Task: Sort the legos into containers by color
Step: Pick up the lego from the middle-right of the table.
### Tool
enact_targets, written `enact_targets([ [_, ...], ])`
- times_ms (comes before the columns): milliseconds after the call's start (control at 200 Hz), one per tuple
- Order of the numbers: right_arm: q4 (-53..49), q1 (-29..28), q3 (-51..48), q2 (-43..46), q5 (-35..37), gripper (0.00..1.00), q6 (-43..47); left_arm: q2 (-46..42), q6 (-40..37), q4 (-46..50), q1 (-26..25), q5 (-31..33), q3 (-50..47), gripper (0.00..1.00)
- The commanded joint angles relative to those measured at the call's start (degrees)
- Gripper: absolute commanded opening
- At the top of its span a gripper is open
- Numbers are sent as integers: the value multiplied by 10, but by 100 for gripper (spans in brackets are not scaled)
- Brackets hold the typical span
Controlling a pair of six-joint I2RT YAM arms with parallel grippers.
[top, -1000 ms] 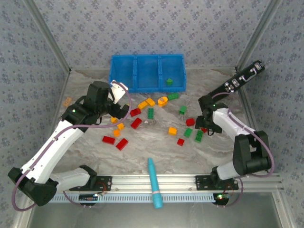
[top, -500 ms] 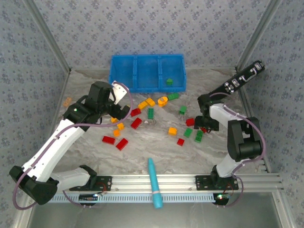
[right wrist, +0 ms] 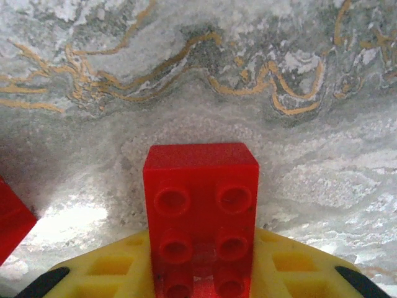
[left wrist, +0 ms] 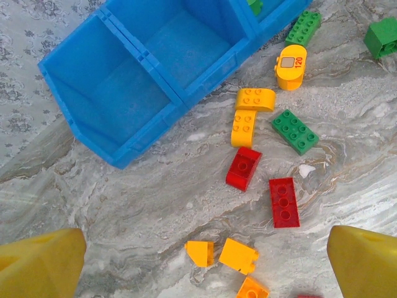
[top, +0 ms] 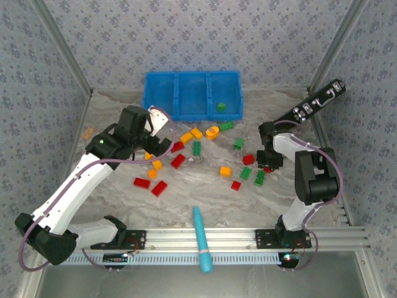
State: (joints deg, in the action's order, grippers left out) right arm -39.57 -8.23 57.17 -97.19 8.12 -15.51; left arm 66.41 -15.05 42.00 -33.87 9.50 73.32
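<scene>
Right gripper (right wrist: 201,276): clamped on a red brick (right wrist: 201,186), right side of the table (top: 186,198).
Left gripper (left wrist: 201,264): wide open, empty, above loose legos (top: 178,161).
Blue bin (top: 186,116): far side, one green brick (top: 220,107) in its right compartment.

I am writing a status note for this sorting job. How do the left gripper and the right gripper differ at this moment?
The left gripper has its fingers wide apart with nothing between them; the right gripper has its fingers closed on a red brick. The left gripper hangs high over loose bricks beside the blue bin; the right gripper sits low over the table. Both have yellow fingers.
</scene>
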Motion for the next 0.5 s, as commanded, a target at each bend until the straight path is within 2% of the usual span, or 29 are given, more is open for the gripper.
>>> enact_targets([
  [0, -16, 3, 28, -2, -2, 31, 2, -18, -12, -1, -2, 12, 6, 100],
  [105, -85, -9, 104, 17, 8, 30, 6, -29, -18, 0, 2, 22, -1, 100],
  [180, -159, -31, 194, 38, 39, 29, 19, -45, -12, -3, 13, 19, -18, 100],
  [260, -190, -46, 273, 50, 40, 27, 30, -66, -12, -20, 24, 13, -43, 100],
  [350, -174, -69, 351, 42, 23, 27, 42, -77, -7, -27, 37, 13, -54, 100],
  [495, -88, -130, 462, -11, 19, 27, 97, -86, -6, -45, 44, 21, -60, 100],
])
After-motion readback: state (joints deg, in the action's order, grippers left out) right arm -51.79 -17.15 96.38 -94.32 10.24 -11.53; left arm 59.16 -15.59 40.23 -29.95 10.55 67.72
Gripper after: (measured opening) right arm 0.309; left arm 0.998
